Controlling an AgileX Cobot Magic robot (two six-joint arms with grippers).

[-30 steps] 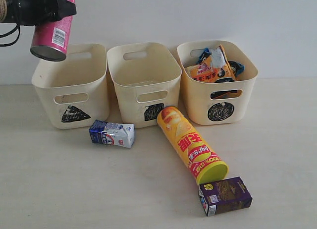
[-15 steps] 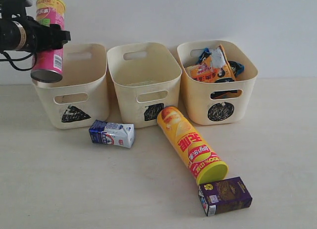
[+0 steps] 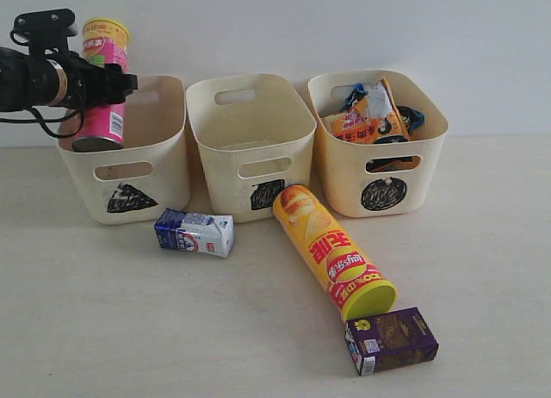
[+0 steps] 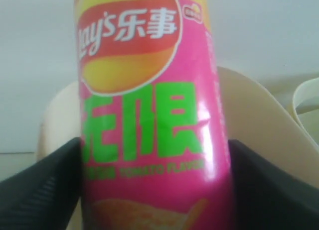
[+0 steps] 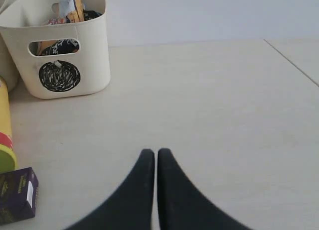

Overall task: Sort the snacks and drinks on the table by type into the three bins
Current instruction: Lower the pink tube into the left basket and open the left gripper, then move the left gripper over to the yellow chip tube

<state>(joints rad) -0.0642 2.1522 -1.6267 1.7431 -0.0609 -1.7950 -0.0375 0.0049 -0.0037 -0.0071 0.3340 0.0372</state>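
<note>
The left gripper (image 3: 102, 81) is clamping the pink tube (image 3: 103, 122) around its middle, jaws spread to the tube's width. It is holding the tube upright over the left side of the triangle bin (image 3: 86, 181). I cannot tell whether the tube's base is already below the rim or just above it.

The base is hanging close to the bin's left wall, so a descent there could catch the rim and shove or tip the light tub. The tube looks slick and it is tall, so a release from this height may leave it bouncing, or leaning out over the edge.

To the right the square bin (image 3: 225, 181) is standing with nothing showing inside. The circle bin (image 3: 344, 181) beyond it is holding the crinkly bags (image 3: 370, 114).

On the table (image 3: 103, 329) the blue-white carton (image 3: 195, 233) is lying just in front of the triangle bin. The yellow-red tube (image 3: 331, 247) is lying on its side, its far end close to the square bin and its near end by the purple carton (image 3: 392, 339). None of them is blocking the drop.

The right gripper (image 5: 155, 158) is waiting pinched together, low over bare table.
</note>
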